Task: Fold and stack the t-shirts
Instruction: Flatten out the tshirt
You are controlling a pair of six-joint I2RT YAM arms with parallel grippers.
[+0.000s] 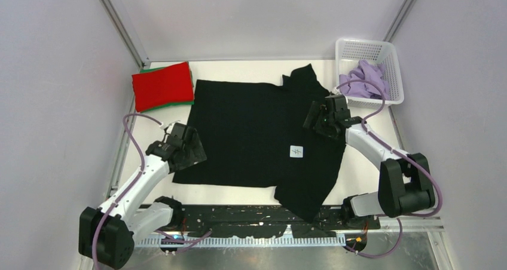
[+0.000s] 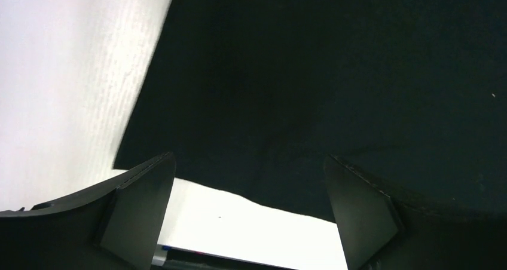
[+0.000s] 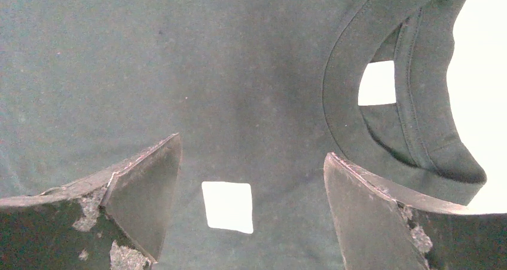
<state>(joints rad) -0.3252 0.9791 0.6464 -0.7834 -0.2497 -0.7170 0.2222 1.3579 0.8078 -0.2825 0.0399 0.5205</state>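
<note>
Hovering my left gripper (image 2: 249,162), right gripper (image 3: 253,147) wide open, empty, over spread black t-shirt (image 1: 251,132) | red t-shirt (image 1: 162,86), green t-shirt (image 1: 176,104) stacked far left | lavender t-shirt (image 1: 365,79) unfolded

White arm links (image 1: 140,183), black joints (image 1: 107,237), purple cables (image 1: 125,126), scuffed black fingers (image 3: 143,186)

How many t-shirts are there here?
4: black shirt spread mid-table; red shirt folded atop green shirt, far left; lavender shirt crumpled in the basket, which may hide more.
</note>
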